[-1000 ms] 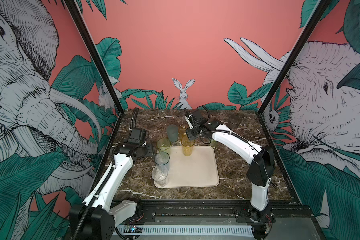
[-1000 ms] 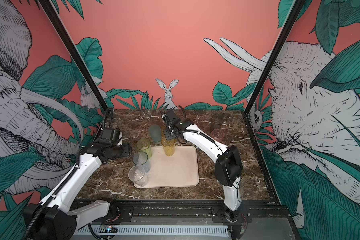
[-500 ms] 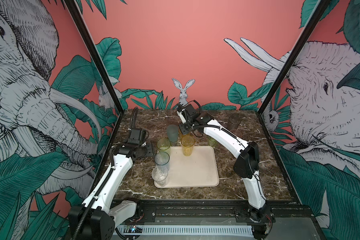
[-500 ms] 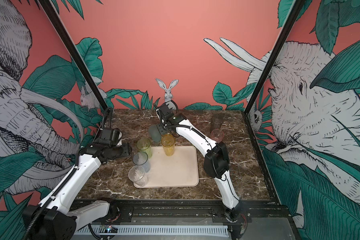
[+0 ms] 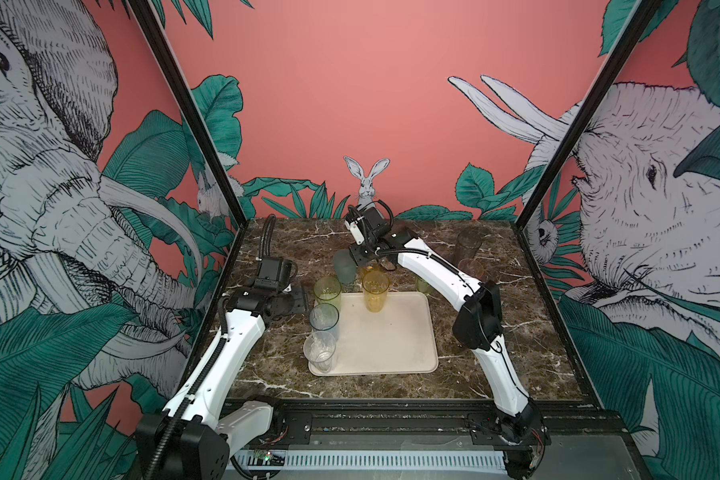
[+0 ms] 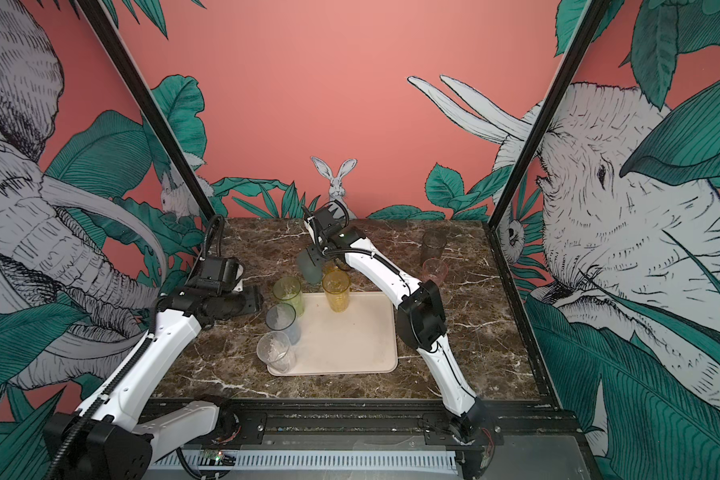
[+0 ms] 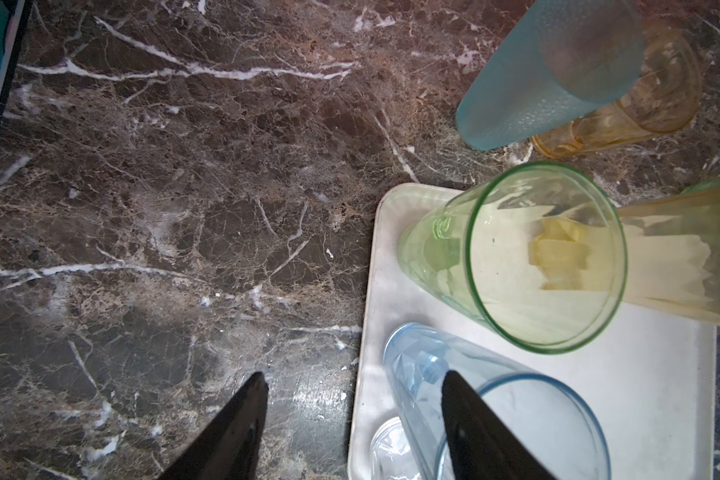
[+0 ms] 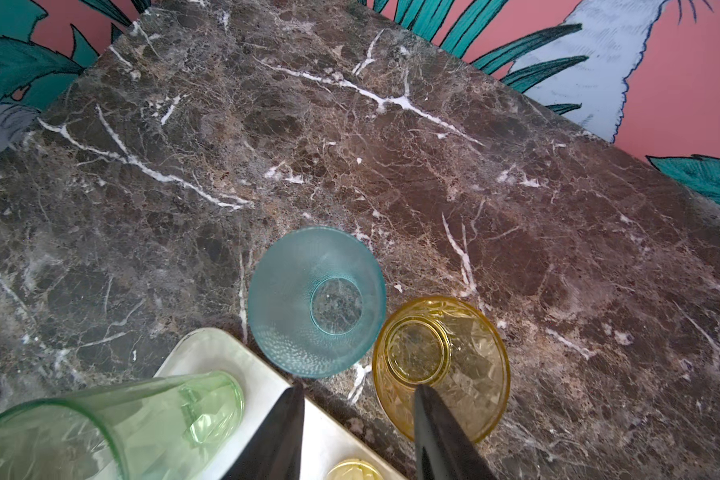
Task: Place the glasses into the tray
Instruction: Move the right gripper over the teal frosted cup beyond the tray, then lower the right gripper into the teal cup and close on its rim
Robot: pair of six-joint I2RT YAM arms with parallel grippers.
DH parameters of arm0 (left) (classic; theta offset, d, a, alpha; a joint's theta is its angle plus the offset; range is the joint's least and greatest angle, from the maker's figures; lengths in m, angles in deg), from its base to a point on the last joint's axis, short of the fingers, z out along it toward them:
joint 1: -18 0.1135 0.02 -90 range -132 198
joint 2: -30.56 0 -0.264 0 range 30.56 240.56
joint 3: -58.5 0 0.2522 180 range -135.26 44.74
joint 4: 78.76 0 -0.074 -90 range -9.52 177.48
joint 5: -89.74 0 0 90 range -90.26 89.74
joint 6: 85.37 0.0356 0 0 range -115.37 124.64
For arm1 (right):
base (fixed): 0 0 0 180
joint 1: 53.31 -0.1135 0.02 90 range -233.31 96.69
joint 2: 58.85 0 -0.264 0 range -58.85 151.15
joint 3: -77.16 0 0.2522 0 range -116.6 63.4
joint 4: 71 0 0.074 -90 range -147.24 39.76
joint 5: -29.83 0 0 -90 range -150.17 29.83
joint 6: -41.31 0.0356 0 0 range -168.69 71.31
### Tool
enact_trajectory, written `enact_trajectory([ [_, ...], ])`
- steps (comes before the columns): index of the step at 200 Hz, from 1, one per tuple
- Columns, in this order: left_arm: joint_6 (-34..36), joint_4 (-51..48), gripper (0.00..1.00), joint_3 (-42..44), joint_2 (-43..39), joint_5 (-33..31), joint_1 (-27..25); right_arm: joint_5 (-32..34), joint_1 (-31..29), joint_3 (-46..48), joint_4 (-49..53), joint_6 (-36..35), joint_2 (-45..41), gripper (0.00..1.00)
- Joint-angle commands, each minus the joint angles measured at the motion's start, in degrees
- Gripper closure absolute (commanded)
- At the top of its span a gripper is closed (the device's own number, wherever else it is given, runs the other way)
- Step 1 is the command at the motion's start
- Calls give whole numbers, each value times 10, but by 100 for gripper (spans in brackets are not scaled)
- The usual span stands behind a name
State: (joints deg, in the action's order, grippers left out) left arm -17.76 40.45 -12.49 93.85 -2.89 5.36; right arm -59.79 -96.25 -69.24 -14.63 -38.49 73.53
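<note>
Right wrist view gives you the best look at what's next: the frosted teal glass (image 8: pixel 316 303) and the short amber glass (image 8: pixel 441 365) stand upright on the counter (image 8: pixel 391 166) just past the far rim of the tray (image 8: pixel 225 353), so close together I can't tell if they touch. Four glasses are already in the tray: the yellow-green glass (image 5: pixel 327 293), pale blue glass (image 5: pixel 324 320) and clear glass (image 5: pixel 319 351) down its left side, plus the tall amber glass (image 5: pixel 376 295) at the far edge. A smoky grey glass (image 5: pixel 468 245) and a pink glass (image 5: pixel 470 268) sit close together at the counter's far right. Your right claw (image 8: pixel 358 390) hangs above the teal/amber pair, spread apart, holding nothing, centred on neither. I'd guess teal is the pick: centre over it before dropping, and turn the wrist so no finger has to squeeze between the two, since a nudge could tip the amber one. Then aim for the tray's bare middle. Your left claw (image 7: pixel 354 376) hovers beside the tray's left side, also spread and empty.
</note>
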Motion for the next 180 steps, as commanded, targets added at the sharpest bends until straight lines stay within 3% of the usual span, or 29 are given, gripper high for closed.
enact_trajectory([
  [1,2,-18,32,-11,-12,-7,3,-3,4,-22,2,-4,16,54],
  [180,2,-3,32,-8,-23,1,4,32,5,-70,-9,10,91,53],
])
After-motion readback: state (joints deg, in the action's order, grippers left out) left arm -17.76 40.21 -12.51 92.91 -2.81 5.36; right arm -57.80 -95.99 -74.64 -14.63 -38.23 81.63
